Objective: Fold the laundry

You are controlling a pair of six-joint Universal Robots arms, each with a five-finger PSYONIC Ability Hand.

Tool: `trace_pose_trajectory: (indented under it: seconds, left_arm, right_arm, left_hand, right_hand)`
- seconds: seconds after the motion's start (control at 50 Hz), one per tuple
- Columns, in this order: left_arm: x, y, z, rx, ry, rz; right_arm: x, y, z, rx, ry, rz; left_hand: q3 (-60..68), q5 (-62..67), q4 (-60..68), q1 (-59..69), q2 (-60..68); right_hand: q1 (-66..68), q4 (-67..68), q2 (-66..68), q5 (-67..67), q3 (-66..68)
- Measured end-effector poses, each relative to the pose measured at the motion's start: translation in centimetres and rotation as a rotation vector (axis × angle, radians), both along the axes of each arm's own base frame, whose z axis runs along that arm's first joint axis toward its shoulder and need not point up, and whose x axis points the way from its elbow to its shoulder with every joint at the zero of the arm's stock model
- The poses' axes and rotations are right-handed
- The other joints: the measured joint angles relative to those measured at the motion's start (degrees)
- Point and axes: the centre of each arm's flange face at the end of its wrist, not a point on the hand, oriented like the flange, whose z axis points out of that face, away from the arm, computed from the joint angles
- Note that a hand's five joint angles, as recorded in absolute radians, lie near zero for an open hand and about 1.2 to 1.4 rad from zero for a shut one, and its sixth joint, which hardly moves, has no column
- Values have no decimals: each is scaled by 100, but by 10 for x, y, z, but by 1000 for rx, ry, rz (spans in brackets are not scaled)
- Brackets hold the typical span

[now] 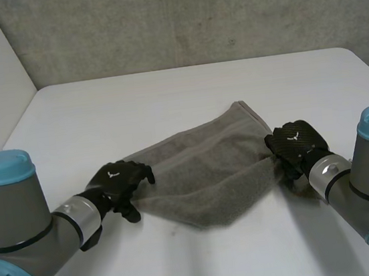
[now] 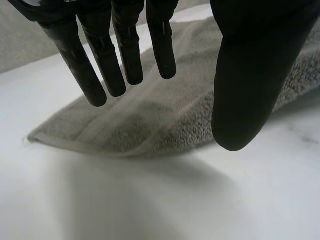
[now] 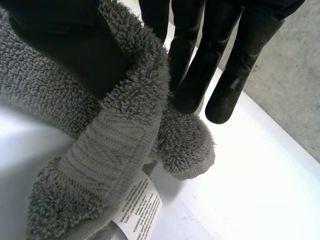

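- Towel (image 1: pixel 203 176) lies on the table (image 1: pixel 166 100) between both hands.
- Left hand (image 1: pixel 117 182) is spread over one edge, holding nothing.
- Right hand (image 1: pixel 296 142) pinches a corner.
- Wide table beyond.

White surface (image 1: pixel 185 91) carried one grey towel (image 1: pixel 203 183), loosely folded, lying toward the near edge; white care label (image 3: pixel 137 207) at one corner.
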Motion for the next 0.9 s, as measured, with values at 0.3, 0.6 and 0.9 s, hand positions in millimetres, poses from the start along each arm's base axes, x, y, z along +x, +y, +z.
trace_pose_trajectory:
  seconds: [0.3, 0.6, 0.9]
  left_arm:
    - [-5, -13, -20, -46, 14, 1]
    - [-5, -13, -24, -39, 9, 3]
    - [-4, -10, -26, -27, 2, 4]
  right_arm:
    - [1, 3, -2, 6, 3, 8]
    - [2, 4, -2, 7, 4, 11]
    - [2, 4, -2, 7, 4, 12]
  left_hand:
    - [1437, 1415, 1421, 1455, 1440]
    - [1495, 1514, 1504, 1507, 1497]
    - [1225, 1221, 1211, 1243, 1231]
  right_hand:
    - [0, 0, 0, 2, 0]
    - [0, 0, 0, 10, 0]
    - [0, 0, 0, 17, 0]
